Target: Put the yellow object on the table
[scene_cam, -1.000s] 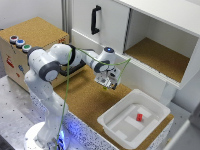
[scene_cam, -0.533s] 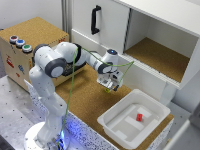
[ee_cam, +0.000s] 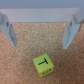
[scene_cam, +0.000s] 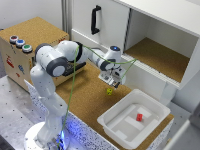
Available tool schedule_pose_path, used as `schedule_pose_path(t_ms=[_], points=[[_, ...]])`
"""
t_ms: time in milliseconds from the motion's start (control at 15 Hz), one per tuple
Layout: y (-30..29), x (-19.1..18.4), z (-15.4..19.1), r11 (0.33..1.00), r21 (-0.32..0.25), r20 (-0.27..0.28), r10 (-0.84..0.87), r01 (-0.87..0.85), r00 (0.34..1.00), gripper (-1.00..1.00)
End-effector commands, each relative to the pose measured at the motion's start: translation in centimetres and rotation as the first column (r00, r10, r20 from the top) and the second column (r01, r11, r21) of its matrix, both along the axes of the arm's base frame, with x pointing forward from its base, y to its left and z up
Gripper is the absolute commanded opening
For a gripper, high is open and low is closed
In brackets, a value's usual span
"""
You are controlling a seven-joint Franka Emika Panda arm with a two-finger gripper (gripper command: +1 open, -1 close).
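**Yellow cube lies on the cork worktop below spread fingers**

The white tray (scene_cam: 120,131) sits toward the exterior view's right of the arm, near the table's front edge, and holds one small red block (scene_cam: 139,117); nothing else shows inside it. The tray's nearest corner lies just beside the yellow object (scene_cam: 109,91) without touching it. On the exterior view's left stands a cork-topped box (scene_cam: 30,37) with coloured buttons (scene_cam: 20,43) along its near edge, well apart from the cube. Behind the arm a white cabinet (scene_cam: 150,30) stands against the table, its door (scene_cam: 102,22) with a dark handle (scene_cam: 94,20) closed, and an open cork-floored shelf (scene_cam: 160,57) to the exterior view's right. A thin green cable (scene_cam: 75,75) loops from the arm's wrist down past its base.

The yellow object rests on the table (scene_cam: 85,97), on bare speckled cork, directly below the gripper (scene_cam: 113,83). In the wrist view the cube (ee_cam: 43,64) shows a dark T-like mark on its upper face and lies between the two fingers (ee_cam: 69,34) but clear of both. The gripper (ee_cam: 39,35) has its jaws spread wide and grips nothing.

The table has a white edge; the arm's base stands on a perforated metal plate (scene_cam: 15,110).
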State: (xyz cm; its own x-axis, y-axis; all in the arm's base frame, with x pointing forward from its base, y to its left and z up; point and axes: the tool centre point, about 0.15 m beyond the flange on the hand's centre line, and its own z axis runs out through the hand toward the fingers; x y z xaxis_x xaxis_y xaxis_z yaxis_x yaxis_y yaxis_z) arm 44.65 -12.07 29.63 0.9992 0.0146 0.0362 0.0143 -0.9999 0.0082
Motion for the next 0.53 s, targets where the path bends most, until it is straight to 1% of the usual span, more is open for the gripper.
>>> schedule_pose_path(t_ms=[0,133,467], points=[[3.8,-3.8,6.2,0.997,0.069,0.043,0.035,-0.038,0.998,1.0],[5.4,-4.9,7.3,0.992,0.118,0.041,0.029,-0.034,0.999,1.0],[5.4,-4.9,7.3,0.992,0.118,0.041,0.029,-0.034,0.999,1.0]])
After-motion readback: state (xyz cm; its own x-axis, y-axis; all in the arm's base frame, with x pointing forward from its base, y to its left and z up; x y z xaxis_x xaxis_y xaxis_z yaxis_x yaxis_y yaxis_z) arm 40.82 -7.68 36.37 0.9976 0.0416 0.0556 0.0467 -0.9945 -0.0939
